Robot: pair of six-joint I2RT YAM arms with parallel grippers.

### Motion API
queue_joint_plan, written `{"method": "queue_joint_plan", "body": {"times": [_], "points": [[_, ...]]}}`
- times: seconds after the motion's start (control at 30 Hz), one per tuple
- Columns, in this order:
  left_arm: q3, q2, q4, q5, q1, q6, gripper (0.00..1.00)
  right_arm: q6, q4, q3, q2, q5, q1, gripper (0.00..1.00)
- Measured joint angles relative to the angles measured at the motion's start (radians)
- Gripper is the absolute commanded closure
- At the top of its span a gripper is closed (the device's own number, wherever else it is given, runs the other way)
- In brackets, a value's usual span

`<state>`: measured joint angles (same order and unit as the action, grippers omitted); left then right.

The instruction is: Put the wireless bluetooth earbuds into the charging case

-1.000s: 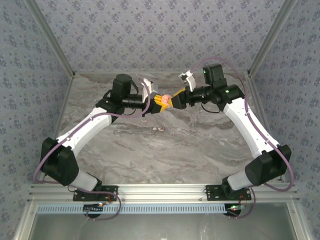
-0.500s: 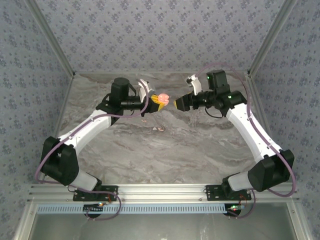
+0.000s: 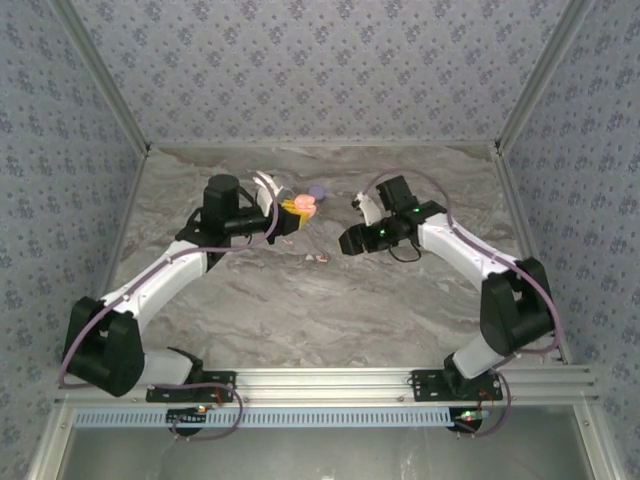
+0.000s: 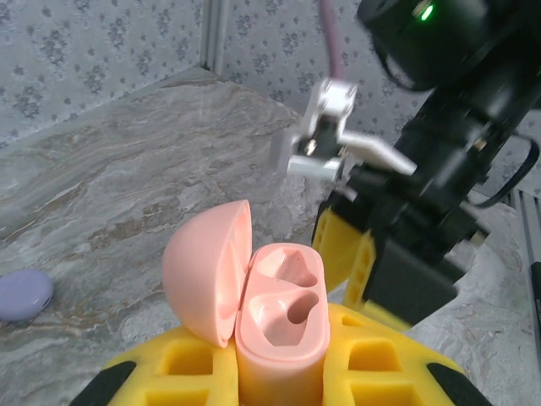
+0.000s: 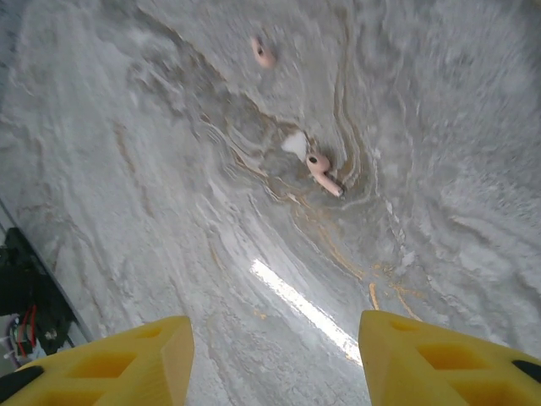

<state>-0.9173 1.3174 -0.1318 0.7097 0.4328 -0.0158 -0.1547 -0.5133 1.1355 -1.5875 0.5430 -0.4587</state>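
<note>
My left gripper (image 4: 283, 376) is shut on the base of a pink charging case (image 4: 283, 317), held above the table with its lid (image 4: 207, 271) swung open to the left. Both sockets in the case are empty. In the top view the case (image 3: 306, 205) sits at the left gripper (image 3: 293, 209). My right gripper (image 5: 275, 364) is open with nothing between its yellow fingers (image 5: 127, 359) and hangs over the marble table. Two pinkish earbuds lie on the table ahead of it, one (image 5: 324, 173) nearer and one (image 5: 262, 51) farther. From above, an earbud (image 3: 318, 258) lies left of the right gripper (image 3: 348, 242).
A round lilac case (image 3: 317, 192) lies shut on the table behind the left gripper, also at the left edge of the left wrist view (image 4: 24, 294). The right arm's black wrist (image 4: 423, 211) hangs close in front of the pink case. Patterned walls enclose the table.
The right gripper has pulled away from the pink case and swung down over the table, its jaws narrowing. The left arm has carried the case to the left.
</note>
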Motion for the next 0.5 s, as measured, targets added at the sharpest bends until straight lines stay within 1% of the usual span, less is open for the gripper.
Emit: {"method": "queue_joint_plan", "body": {"times": [0.17,0.33,0.5], "points": [[0.028,-0.060,0.016,-0.042,-0.006,0.002,0.88,-0.006,0.025,0.026,-0.129,-0.024,-0.052,0.45],[0.045,-0.096,0.045,-0.073,-0.008,0.002,0.88,0.013,0.023,0.121,-0.237,-0.067,-0.088,0.49],[0.064,-0.125,0.074,-0.095,-0.008,0.002,0.88,0.043,0.013,0.209,-0.306,-0.108,-0.107,0.50]]}}
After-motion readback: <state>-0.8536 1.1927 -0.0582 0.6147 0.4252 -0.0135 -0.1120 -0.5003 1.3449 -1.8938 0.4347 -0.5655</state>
